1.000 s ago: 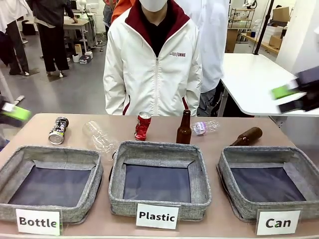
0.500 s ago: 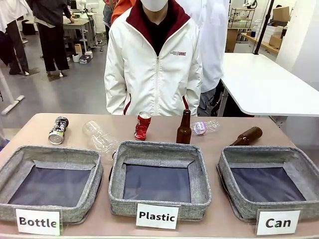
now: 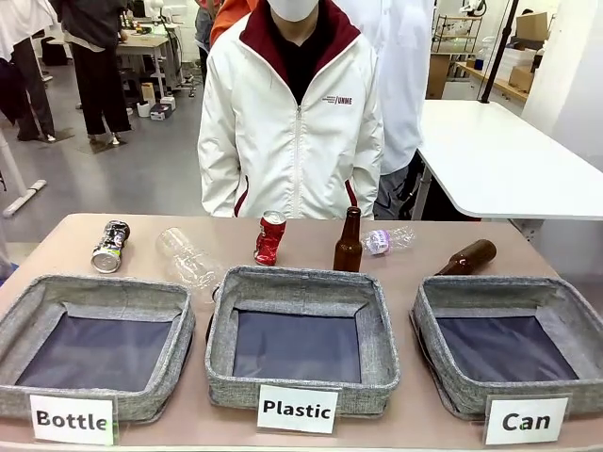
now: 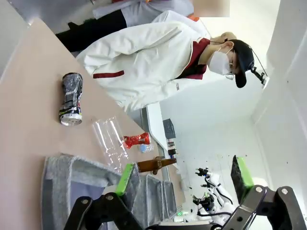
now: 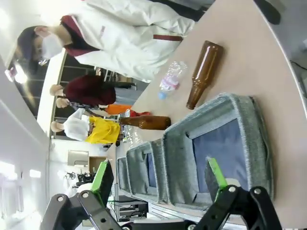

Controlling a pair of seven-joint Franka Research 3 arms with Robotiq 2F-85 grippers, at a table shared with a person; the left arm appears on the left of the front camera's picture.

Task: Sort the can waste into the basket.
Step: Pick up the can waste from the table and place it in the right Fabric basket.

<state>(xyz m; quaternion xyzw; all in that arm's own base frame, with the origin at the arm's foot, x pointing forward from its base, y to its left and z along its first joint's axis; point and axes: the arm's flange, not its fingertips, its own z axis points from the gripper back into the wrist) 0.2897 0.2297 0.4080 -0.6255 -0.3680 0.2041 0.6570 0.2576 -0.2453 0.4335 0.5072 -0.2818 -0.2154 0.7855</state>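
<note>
Left claw [image 4: 183, 166] spread wide, nothing between its green pads, hanging above the robot's-left end of the worktop [image 3: 57, 243]. Its wrist view looks over the Bottle basket [image 3: 94, 291] toward the cans. Right claw [image 5: 159, 165] also spread wide and empty, held above the robot's-right end, looking over the Can basket [image 3: 499, 288].

Both cans lie on the worktop along the far side, outside every basket. Dark can [image 3: 110, 247] with blue-yellow print lies on its side far left, behind the Bottle basket, apart from its rim. Red can [image 3: 269, 237] with silver top, crushed and leaning, sits near the middle, just behind the back rim of the Plastic basket [image 3: 301, 281]. Neither claw touches a can.

Can basket sits at the robot's-right front, white "Can" label on its front wall, dark blue lining showing. It is well apart from both cans, and the dark can is the farther one.

Other items:
- Clear plastic bottle [image 3: 188, 258] lies between the two cans, near the Plastic basket's left back corner.
- Upright brown glass bottle [image 3: 348, 242] stands just right of the red can.
- Small crushed plastic bottle [image 3: 386, 241] with a purple label lies beside that bottle.
- Lying brown glass bottle [image 3: 467, 257] rests just behind the Can basket's back rim.

Person [image 3: 292, 122] in a white jacket stands at the far edge, hands out of sight below the worktop line.
</note>
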